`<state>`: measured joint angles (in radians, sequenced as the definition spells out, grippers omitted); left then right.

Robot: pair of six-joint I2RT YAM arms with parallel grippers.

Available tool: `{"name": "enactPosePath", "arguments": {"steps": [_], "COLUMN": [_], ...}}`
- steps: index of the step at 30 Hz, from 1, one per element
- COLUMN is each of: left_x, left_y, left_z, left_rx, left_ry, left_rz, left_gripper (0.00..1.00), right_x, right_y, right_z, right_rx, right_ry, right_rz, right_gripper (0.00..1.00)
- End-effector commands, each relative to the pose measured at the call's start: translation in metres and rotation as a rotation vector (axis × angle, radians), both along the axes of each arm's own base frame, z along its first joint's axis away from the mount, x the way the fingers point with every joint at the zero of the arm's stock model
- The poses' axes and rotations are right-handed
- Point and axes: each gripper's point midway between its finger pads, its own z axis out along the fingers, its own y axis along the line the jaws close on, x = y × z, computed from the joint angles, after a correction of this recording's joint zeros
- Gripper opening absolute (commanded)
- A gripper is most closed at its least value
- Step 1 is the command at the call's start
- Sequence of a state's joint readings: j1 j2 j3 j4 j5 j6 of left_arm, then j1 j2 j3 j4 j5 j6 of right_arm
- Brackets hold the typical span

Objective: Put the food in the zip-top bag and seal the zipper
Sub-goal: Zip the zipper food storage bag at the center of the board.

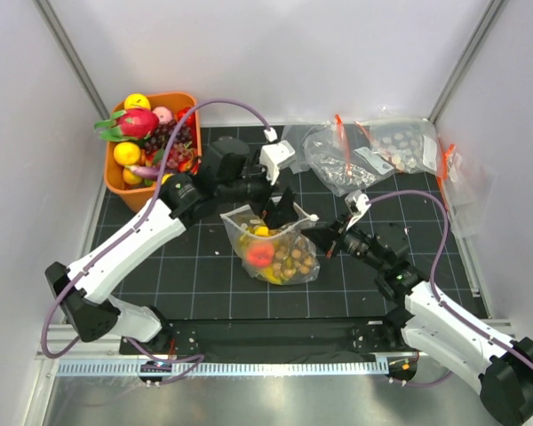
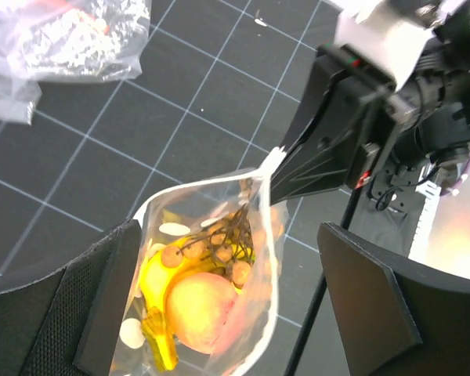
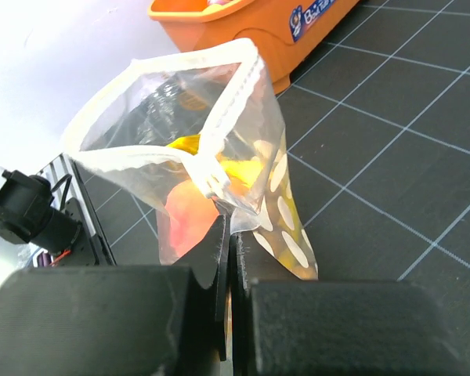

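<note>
Currently the black grid mat (image 1: 204, 275) is lying under both end effectors. The orange bin (image 1: 124, 182) is sitting well beyond the right gripper (image 3: 229, 251), behind the bag. Spare clear bags (image 1: 373, 151) are lying off past the left gripper (image 2: 235, 313).

The zip-top bag (image 1: 271, 248) is standing between the two grippers. The right gripper is clamping one corner of its mouth, fingers pressed together on the plastic. The left gripper is spread wide and released, with the bag sitting in the gap between its fingers; contact cannot be judged.

Inside the bag, just ahead of the left gripper, the banana bunch (image 2: 153, 274) is lying lowest, the peach (image 2: 200, 309) against it, and the brown balls (image 2: 219, 247) nearer the mouth. The zipper (image 3: 235, 94) is gaping, its two strips apart above the right gripper.
</note>
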<state>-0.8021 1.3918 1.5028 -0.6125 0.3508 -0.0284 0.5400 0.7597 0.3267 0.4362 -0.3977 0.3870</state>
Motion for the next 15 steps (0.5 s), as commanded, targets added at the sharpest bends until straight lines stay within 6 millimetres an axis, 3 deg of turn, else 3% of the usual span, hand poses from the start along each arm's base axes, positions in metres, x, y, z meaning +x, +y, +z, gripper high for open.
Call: {"name": "enactPosePath", "arguments": {"steps": [1,3,15], "left_x": [-0.006,-0.004,-0.005], "left_y": [-0.007,-0.009,-0.031], "left_z": [0.007,-0.007,-0.038], "left_rx": [0.068,0.14,0.257], "left_ry": [-0.068,-0.069,-0.054], "left_rz": [-0.057,-0.047,-0.204], "left_gripper": [1.0,1.0,0.98], "right_x": [-0.003,-0.004,-0.007], "right_y": [0.004,0.005,0.005], "right_z": [0.015,0.019,0.024], "right_rx": [0.02,0.025,0.028], "right_ry": [-0.036,-0.044,-0.056], "right_rz": [0.036,0.044,0.055], "right_gripper": [0.01,0.01,0.01]}}
